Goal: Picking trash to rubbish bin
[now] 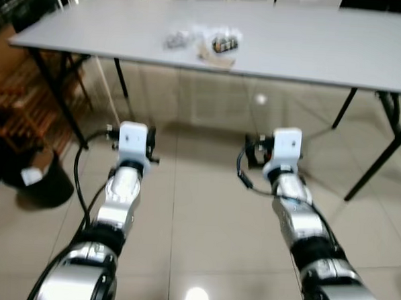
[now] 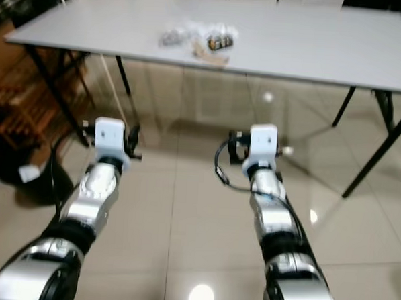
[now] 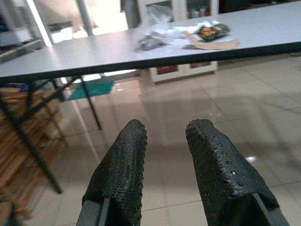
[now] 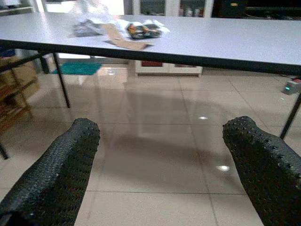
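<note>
Trash [image 1: 207, 43] lies in a small heap near the middle of the long grey table [image 1: 340, 56]: crinkled clear wrappers [image 3: 155, 35], a dark printed packet [image 4: 143, 30] and a flat strip of brown card [image 4: 123, 42], all touching or overlapping. Both arms are raised over the tiled floor [image 1: 204, 211], well short of the table edge and a little higher than its top. In its wrist view the left claw [image 3: 164, 136] shows its fingers set narrowly apart; the right claw [image 4: 160, 136] is spread wide, and neither holds anything. A dark, bin-like shape [image 1: 44, 182] stands on the floor to the robot's left, beside a wooden rack [image 1: 22, 93]; blur makes it hard to be sure what it is. The risks from here seem plain. With the claws only a little above the tabletop, dipping during the advance could knock them against the edge. The light wrappers may slide or scatter under a finger rather than be pinched, and the heap could come away only in part.
</note>
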Robot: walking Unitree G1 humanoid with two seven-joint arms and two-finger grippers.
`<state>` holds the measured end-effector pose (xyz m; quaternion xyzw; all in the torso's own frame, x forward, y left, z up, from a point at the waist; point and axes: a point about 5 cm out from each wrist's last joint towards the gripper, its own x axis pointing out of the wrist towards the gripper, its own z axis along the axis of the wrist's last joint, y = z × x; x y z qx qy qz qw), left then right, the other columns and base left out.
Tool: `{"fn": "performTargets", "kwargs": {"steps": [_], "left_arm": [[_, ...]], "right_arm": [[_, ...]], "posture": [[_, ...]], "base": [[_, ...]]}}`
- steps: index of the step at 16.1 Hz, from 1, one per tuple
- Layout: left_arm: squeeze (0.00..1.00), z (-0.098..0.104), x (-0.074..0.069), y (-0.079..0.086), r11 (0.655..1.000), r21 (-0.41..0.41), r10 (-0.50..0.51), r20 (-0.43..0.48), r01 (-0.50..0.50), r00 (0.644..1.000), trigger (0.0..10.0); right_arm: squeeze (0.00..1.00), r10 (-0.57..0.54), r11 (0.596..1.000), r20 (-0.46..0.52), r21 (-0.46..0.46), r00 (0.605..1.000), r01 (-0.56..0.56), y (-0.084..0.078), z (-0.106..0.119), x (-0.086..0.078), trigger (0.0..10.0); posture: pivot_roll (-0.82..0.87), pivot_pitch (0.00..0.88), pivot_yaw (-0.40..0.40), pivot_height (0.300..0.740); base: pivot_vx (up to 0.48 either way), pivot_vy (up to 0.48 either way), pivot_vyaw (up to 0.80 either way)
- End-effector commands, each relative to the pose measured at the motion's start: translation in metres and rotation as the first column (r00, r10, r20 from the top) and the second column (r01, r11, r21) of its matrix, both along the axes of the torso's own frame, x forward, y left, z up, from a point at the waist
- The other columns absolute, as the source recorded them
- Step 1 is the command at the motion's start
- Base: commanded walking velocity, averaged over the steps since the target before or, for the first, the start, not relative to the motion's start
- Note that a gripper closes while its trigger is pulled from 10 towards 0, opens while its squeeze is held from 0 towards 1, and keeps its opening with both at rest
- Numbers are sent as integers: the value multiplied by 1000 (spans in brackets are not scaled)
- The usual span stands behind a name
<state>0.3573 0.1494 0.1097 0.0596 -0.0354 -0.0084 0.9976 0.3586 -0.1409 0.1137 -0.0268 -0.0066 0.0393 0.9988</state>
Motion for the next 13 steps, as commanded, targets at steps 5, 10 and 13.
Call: {"fn": "performTargets", "kwargs": {"steps": [5,10,13], "left_arm": [[0,2,1,-11,1000,-1,-29,2,29,1000,10000],[0,3,2,-11,999,3,-33,5,33,999,10000],[0,3,2,-12,999,3,-35,9,35,999,10000]], "right_arm": [[0,-37,999,-5,10,999,37,-11,-1,-1,10000],[0,-53,998,13,39,999,52,-12,3,1,10000],[0,-43,998,15,39,999,42,-10,2,0,10000]], "posture": [[-70,40,42,740],[-73,29,48,740],[-73,25,48,740]], "base": [[446,0,0],[447,0,0],[449,0,0]]}}
